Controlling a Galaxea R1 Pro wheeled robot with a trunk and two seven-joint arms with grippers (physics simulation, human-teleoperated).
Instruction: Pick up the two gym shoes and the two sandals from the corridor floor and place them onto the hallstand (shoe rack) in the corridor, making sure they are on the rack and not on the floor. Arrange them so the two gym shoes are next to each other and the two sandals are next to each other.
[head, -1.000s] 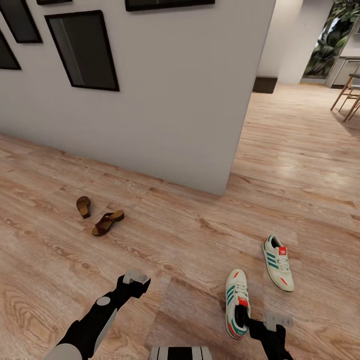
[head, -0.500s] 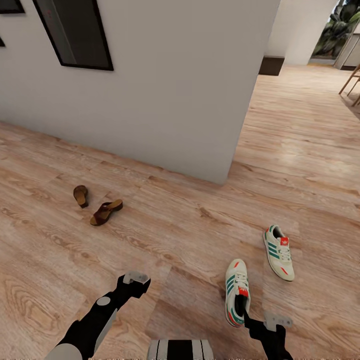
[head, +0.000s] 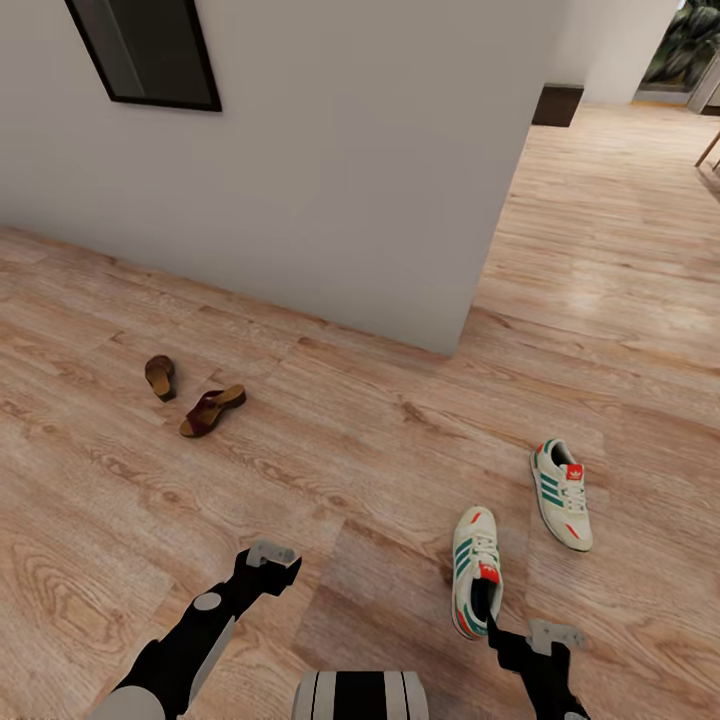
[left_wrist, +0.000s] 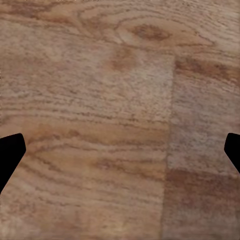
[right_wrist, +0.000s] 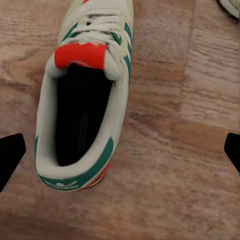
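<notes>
Head view is showing us the corridor floor with all four pieces of footwear lying on it. We are seeing the nearer gym shoe at about five o'clock from the centre of this view, its toe pointing away from us and its heel close to our right gripper. The second gym shoe is lying just beyond it toward four o'clock, apart from the first and angled slightly outward. The two sandals are sitting well apart from the sneakers, out at about nine o'clock, near the foot of the white wall; they are close to each other and pointing in different directions. A dark framed picture is hanging on that wall toward eleven o'clock.

Our right gripper is hovering over the heel opening of the nearer gym shoe, and in the right wrist view its two fingertips are standing far apart at either edge, with the shoe between and below them, nothing gripped. Our left gripper is hanging over bare planks at about seven o'clock, and in the left wrist view we are likewise seeing its fingertips spread wide with only wood grain between them.
</notes>
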